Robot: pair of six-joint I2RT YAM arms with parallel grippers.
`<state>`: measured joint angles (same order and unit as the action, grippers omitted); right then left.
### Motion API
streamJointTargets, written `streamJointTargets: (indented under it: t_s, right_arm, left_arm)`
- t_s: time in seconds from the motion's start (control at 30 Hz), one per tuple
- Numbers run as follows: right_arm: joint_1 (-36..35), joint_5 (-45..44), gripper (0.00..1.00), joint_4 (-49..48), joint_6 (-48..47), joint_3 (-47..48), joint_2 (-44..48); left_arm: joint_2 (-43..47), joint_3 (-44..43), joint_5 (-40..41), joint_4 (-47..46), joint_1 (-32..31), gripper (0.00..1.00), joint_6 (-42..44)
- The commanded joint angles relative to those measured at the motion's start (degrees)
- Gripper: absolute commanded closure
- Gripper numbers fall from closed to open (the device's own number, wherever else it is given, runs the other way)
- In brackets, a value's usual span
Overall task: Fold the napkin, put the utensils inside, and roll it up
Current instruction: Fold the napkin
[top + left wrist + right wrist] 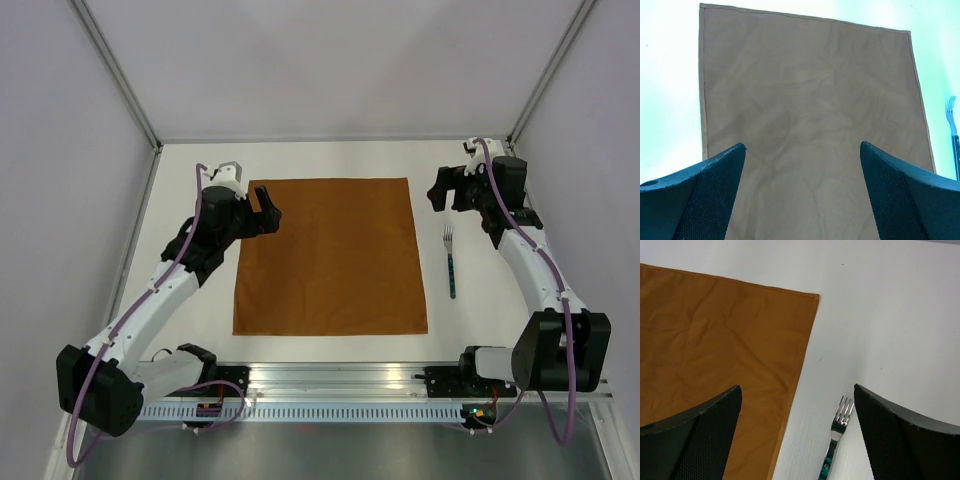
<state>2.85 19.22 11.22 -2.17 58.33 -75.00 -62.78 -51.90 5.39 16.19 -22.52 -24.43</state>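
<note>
The rust-brown napkin (330, 255) lies flat and unfolded on the white table; it also shows in the left wrist view (810, 125) and the right wrist view (715, 350). The fork (451, 262) with silver tines and teal handle lies to the right of the napkin, tines pointing away; it shows in the right wrist view (836, 435) and at the left wrist view's right edge (953, 130). My left gripper (268, 212) is open and empty above the napkin's far left corner. My right gripper (440, 190) is open and empty, above the table beyond the fork.
The white table (480, 310) is enclosed by pale walls at the back and sides. A metal rail (330, 380) runs along the near edge between the arm bases.
</note>
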Motion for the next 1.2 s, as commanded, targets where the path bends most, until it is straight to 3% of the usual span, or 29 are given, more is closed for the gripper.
streamJointTargets:
  t_s: [0.0,0.2,0.33,0.43,0.67,0.83,1.17]
  right_arm:
    - [-0.04,-1.29,0.02,-0.94,0.24,1.26,1.0]
    - [-2.67,0.11,0.02,1.51,0.42,7.22,-5.14]
    - [-15.48,-6.46,0.08,1.08,-1.51,9.88,-8.23]
    - [-31.01,-11.04,0.11,0.03,-1.87,10.75,-9.89]
    - [-52.21,-17.11,0.2,-3.04,-1.96,11.9,-15.87]
    - [-64.87,-22.02,0.27,-5.95,-3.1,12.51,-22.71]
    - [-78.17,-23.8,0.45,-7.8,-0.29,22.25,-36.7]
  left_arm:
    - [1.35,-1.53,-0.91,0.33,0.29,0.0,-1.15]
    - [0.74,-9.33,3.3,6.03,1.6,0.0,-1.06]
    - [1.7,-16.46,4.81,10.44,4.06,0.0,-1.85]
    - [3.1,-21.83,6.39,12.81,4.51,0.0,-1.15]
    - [5.65,-29.39,8.94,16.77,4.51,0.0,-0.45]
    - [6.71,-30.37,8.76,17.3,4.51,0.0,-1.06]
    - [6.36,-30.37,7.8,18.18,4.51,0.0,-0.45]
